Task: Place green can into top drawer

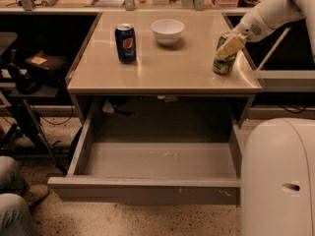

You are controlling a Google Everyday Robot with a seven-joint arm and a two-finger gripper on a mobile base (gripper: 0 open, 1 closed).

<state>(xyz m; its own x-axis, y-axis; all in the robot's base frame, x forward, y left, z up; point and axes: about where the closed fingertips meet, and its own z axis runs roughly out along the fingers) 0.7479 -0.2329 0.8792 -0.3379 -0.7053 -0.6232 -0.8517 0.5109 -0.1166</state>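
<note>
The green can (222,63) stands at the desk's (167,68) right near corner, the gripper (229,45) reaching in from the right with its jaws closing around the can's upper part. The top drawer (147,191) below is pulled open. A Pepsi can (125,43) and a white bowl (168,31) sit farther left.

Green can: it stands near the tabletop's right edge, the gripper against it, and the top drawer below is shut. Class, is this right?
No: the camera view shows the top drawer pulled open. The green can does stand near the tabletop's right edge, gripper against it.
</note>
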